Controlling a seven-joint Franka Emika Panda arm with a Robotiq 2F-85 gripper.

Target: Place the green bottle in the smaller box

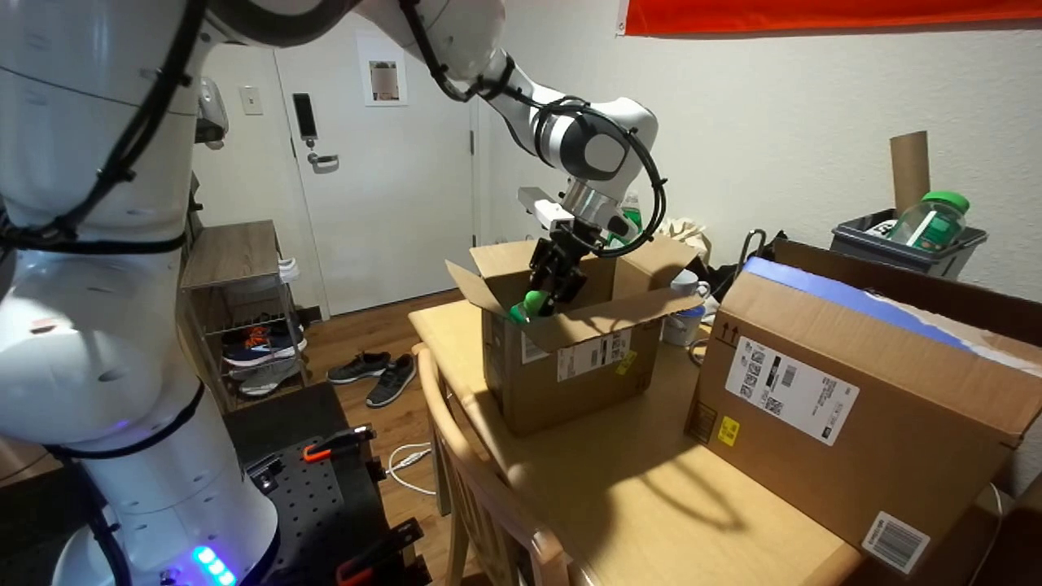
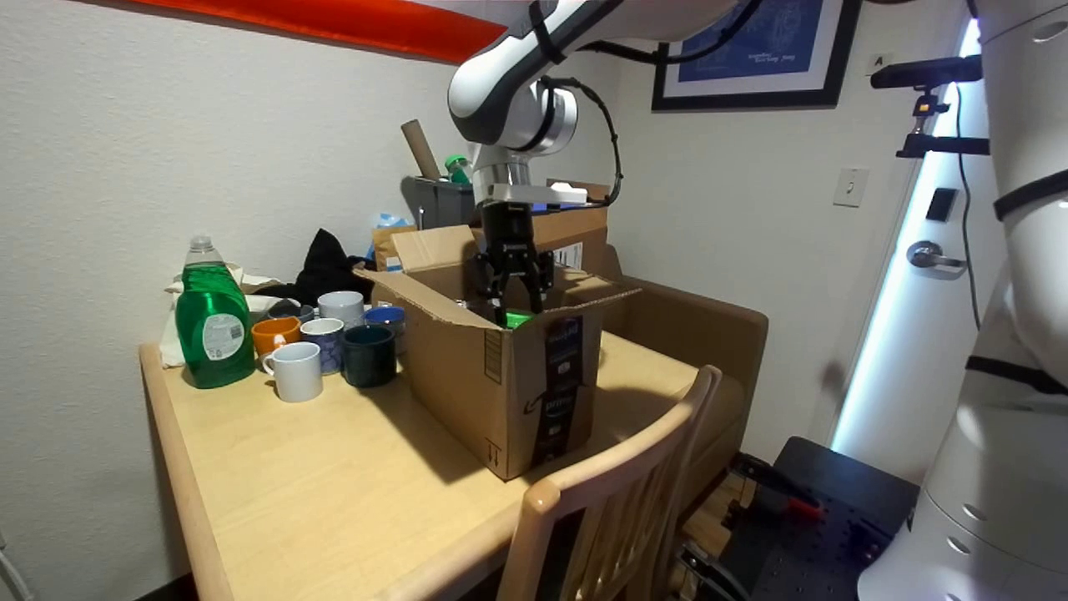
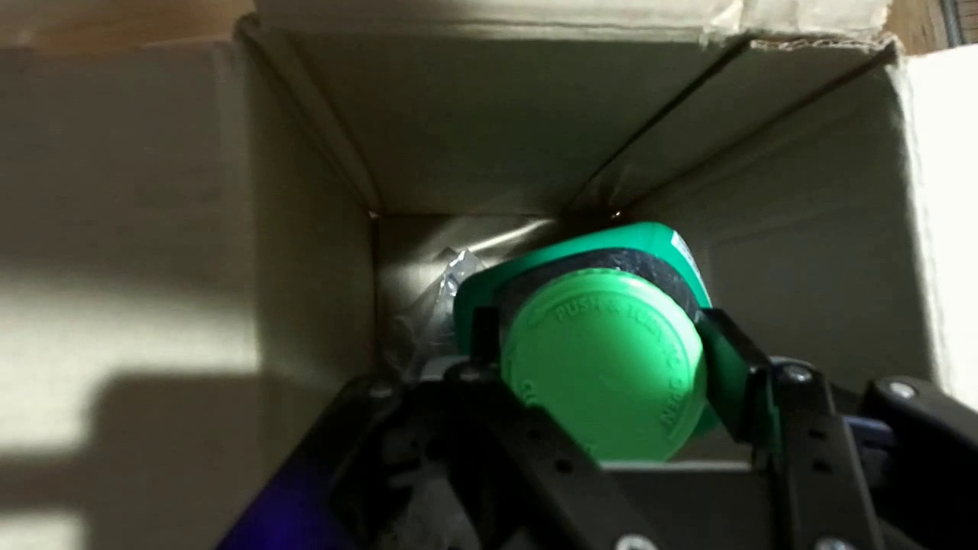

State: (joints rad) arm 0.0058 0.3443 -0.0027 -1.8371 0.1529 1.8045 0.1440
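This looks like the placing step, with the letting-go not yet done. The green bottle [image 3: 600,347] is inside the walls of the smaller box [image 1: 562,395], its light-green cap [image 3: 607,370] showing just over the edge in both exterior views. The tool [image 2: 519,312] reaches down between the turned-out flaps [image 1: 627,312], and in the wrist view its fingers [image 3: 485,336] lie against the cap on opposite sides, so I take it to be holding the bottle there. (A green soap bottle [image 2: 214,334] also stands on the table [image 2: 334,476], beside some mugs [image 2: 324,342], but I judge the one in the grasp to be the one meant.) The larger box [image 1: 887,423] stands apart, so the choice of box seems right.

Whether the bottle's base touches the floor of the box I cannot tell, since its own top hides it. The next move, then, probably calls for a gentle lowering until the base meets cardboard, keeping off what looks like clear plastic [image 3: 443,294] to one side. After that the fingers should part only a little, the walls being near, and the tool should rise straight up past the flaps.
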